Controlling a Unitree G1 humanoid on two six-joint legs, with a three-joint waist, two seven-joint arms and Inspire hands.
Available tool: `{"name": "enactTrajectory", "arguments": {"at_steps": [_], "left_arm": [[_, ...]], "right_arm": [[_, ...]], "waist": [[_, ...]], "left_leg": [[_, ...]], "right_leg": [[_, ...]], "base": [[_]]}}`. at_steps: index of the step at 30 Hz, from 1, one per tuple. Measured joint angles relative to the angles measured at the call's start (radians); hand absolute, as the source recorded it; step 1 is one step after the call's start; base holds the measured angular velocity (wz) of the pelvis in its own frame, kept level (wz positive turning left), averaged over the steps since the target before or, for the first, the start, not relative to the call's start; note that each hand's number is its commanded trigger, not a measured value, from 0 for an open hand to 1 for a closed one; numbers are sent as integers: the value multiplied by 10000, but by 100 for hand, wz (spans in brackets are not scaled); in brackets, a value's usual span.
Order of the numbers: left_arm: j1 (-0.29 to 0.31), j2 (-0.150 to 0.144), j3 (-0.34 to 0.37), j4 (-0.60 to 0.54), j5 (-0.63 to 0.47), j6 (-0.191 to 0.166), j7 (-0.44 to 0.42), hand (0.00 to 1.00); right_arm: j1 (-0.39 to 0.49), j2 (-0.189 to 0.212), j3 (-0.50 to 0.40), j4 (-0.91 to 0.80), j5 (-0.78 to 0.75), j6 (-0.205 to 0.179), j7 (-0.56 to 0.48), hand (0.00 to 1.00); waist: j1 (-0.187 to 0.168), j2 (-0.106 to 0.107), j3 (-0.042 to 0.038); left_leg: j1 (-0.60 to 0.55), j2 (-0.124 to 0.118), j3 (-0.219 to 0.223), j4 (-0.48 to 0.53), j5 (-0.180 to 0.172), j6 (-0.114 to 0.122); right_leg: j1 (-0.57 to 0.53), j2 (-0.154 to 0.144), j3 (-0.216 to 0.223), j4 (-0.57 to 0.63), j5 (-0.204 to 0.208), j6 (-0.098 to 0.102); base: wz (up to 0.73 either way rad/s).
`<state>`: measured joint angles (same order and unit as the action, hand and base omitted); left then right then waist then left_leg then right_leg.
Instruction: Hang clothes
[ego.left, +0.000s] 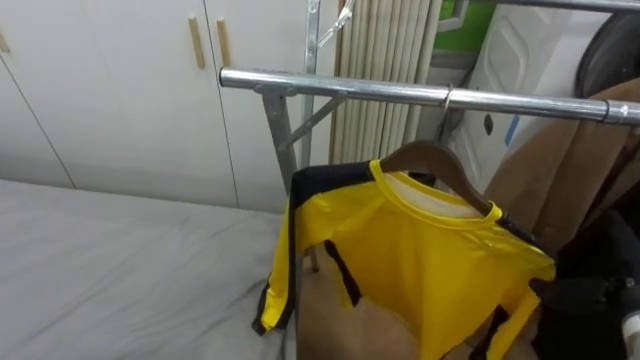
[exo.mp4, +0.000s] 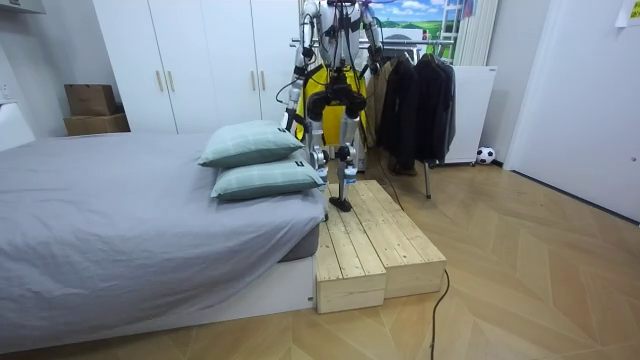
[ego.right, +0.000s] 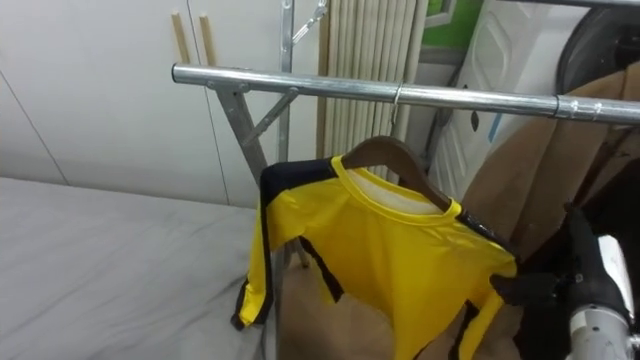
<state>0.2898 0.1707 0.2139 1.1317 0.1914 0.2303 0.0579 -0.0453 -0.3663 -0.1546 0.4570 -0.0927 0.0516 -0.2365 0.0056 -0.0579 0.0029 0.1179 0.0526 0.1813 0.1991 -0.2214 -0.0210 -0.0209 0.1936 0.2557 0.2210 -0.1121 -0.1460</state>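
Yellow shirt (ego.left: 420, 255) is hung on hanger (ego.left: 430, 158) on rail (ego.left: 380, 90), beside grey bed (ego.left: 100, 260), wardrobe (ego.left: 120, 90) behind. Robot is stood on wood platform (exo.mp4: 370, 240) by bed. R hand (ego.right: 540, 288) is seen near sleeve; grip is open.

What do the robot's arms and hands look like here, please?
The right forearm is a smooth, rounded white shell, and the right hand ahead of it is black. In the room view the left arm looks light grey with dark cables alongside.
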Motion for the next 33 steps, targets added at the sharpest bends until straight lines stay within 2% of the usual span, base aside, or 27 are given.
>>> {"name": "enactTrajectory", "arguments": {"at_steps": [4, 7, 12, 14, 16, 19, 20, 21, 23, 26, 28, 33], "left_arm": [[-6, 1, 52, -1, -12, -124, 104, 0], [-14, -1, 156, -28, -38, -265, 194, 0], [-39, -7, 167, -91, -374, -451, 447, 0], [-48, -26, 171, -90, -495, -732, 490, 0], [-31, -83, 196, -67, -495, -896, 493, 0], [-52, -107, 166, 15, -739, -904, 490, 0], [-69, -119, 167, 14, -822, -923, 489, 0], [-74, -128, 167, 14, -828, -950, 489, 0], [-114, -154, 168, 60, -834, -1170, 481, 0], [-240, -240, 180, 60, -857, -1522, 464, 0], [-348, -329, 179, 58, -1043, -1765, 464, 0], [-527, -406, 177, 58, -1124, -2355, 465, 0]], "right_arm": [[362, 20, -73, -17, 282, -12, -134, 0], [576, 151, -55, 22, 1167, -191, -135, 0], [1235, 748, -40, 748, 2163, -510, 40, 0], [1715, 1102, -31, 1198, 2645, -505, 368, 0], [2153, 1253, -29, 1322, 2996, -522, 627, 0], [2421, 1348, 167, 2319, 3654, -613, 859, 0], [2484, 1452, 185, 2702, 3713, -620, 1034, 0], [2485, 1518, 182, 2887, 3719, -620, 1134, 0], [2482, 1736, 183, 3750, 3719, -725, 1507, 0], [2531, 1880, 175, 4139, 3791, -759, 1964, 0], [2546, 1947, 195, 4386, 3991, -869, 2268, 0], [2639, 2088, 361, 5158, 4252, -965, 3191, 0]], "waist": [[-60, 23, -7], [-38, 20, -2], [-46, 21, 29], [-36, 34, 33], [-34, 87, 45], [-32, 239, 84], [-37, 224, 65], [-36, 259, 84], [-39, 306, 95], [-106, 365, 92], [-130, 410, 39], [-267, 472, -12]], "left_leg": [[68, 45, 77, -5, 1, -1], [168, 69, 77, -1, 6, -10], [391, 85, 52, -43, 21, -32], [441, 84, 58, -96, 21, -32], [443, 67, 66, -126, 21, -32], [504, 57, 88, -165, 18, -32], [519, 54, 96, -182, 17, -32], [523, 55, 110, -186, 17, -31], [553, 50, 145, -195, 17, -31], [537, 53, 258, -229, 17, -31], [555, 54, 354, -240, 17, -31], [601, 54, 350, -332, 17, -31]], "right_leg": [[55, 113, 320, 9, 0, -32], [144, 164, 429, 2, 17, -62], [380, 171, 432, -78, -12, -98], [447, 177, 497, -140, -34, -86], [426, 184, 584, -132, -9, -128], [445, 186, 675, -150, 0, -129], [419, 184, 665, -138, 2, -132], [406, 182, 652, -138, 6, -139], [406, 177, 650, -135, 2, -154], [390, 181, 662, -158, -20, -152], [401, 184, 702, -156, -32, -148], [404, 187, 679, -142, -55, -175]], "base": [[-14], [-11], [0], [-3], [-14], [-15], [-14], [-13], [-8], [0], [0], [0]]}}
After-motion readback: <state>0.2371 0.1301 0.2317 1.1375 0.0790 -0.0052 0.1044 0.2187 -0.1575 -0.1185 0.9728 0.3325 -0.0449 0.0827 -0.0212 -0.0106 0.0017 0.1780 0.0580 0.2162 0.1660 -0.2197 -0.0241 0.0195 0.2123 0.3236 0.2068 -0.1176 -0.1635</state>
